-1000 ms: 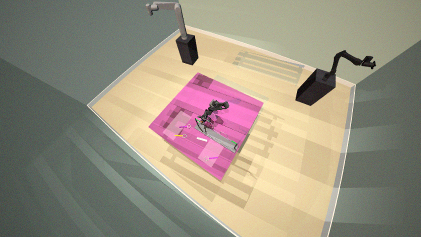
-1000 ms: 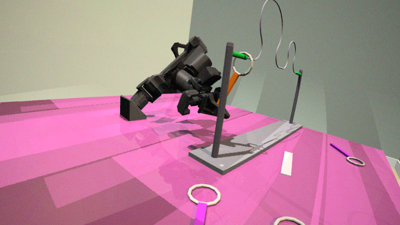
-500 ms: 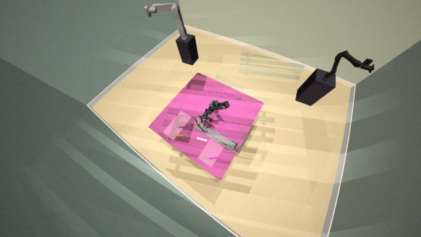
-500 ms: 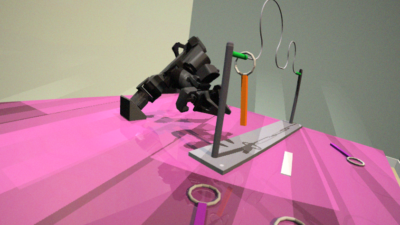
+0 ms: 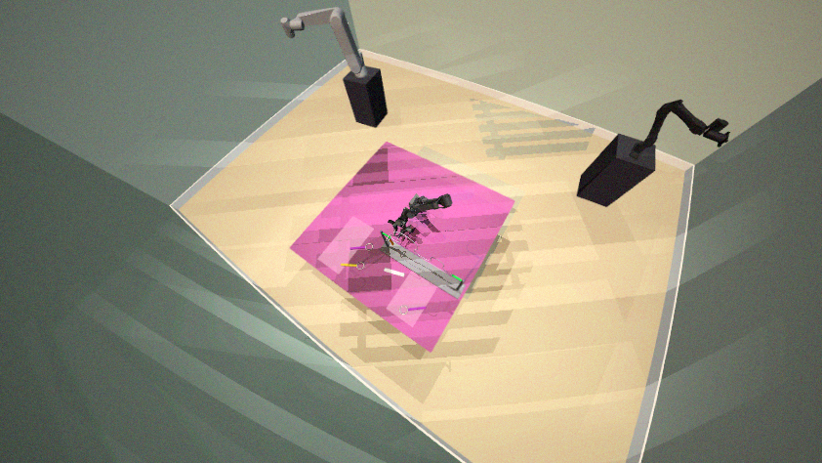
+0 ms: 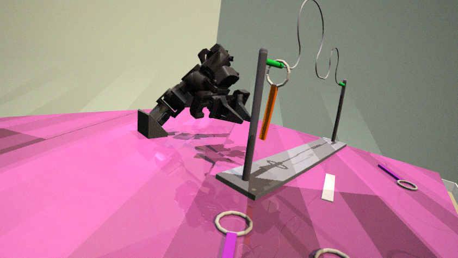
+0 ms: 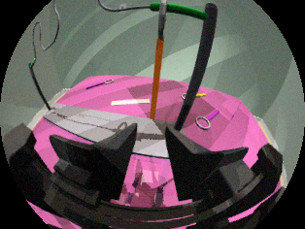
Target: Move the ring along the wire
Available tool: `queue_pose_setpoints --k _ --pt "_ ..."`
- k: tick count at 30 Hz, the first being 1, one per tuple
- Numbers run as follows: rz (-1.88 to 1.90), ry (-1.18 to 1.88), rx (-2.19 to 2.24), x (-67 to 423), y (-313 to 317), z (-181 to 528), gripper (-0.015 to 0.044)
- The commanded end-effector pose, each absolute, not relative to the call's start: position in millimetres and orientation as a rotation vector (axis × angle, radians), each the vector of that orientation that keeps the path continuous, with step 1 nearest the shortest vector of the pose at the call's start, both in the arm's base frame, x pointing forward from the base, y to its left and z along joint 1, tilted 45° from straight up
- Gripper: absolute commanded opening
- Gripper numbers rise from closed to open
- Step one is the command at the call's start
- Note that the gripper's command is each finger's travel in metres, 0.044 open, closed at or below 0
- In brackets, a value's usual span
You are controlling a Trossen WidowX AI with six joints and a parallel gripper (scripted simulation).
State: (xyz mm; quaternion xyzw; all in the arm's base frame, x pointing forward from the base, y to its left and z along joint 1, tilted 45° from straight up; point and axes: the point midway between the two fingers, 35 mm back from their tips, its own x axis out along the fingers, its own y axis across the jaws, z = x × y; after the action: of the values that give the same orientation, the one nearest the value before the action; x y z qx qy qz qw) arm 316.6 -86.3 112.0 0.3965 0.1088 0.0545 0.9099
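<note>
While gripper point(image 7: 151, 146) fingers stand parted, empty, wrist view shows orange handle point(image 7: 156, 72) beyond them.

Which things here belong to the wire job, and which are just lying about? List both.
Job: orange-handled ring; grey wire; near green part; far green part; near post; far post; base; gripper, open and empty.

Lying about: near purple-handled ring; far purple-handled ring; yellow-handled ring; white strip.
</note>
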Motion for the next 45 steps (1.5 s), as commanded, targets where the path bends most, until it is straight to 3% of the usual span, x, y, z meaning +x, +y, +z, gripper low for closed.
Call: queue_pose_setpoints --k 1,25,31,36,45 --pt "0.116 0.232 0.820 313.4 -84.5 110.1 0.0160" --pt "0.116 0.232 0.820 313.4 -84.5 110.1 0.0160" --pt "0.112 0.225 0.823 271.9 -89.1 114.2 0.0317" --pt "0.112 0.225 0.823 270.1 -89.0 114.2 0.0440" --pt "0.112 0.225 0.823 270.1 -89.0 114.2 0.0440"
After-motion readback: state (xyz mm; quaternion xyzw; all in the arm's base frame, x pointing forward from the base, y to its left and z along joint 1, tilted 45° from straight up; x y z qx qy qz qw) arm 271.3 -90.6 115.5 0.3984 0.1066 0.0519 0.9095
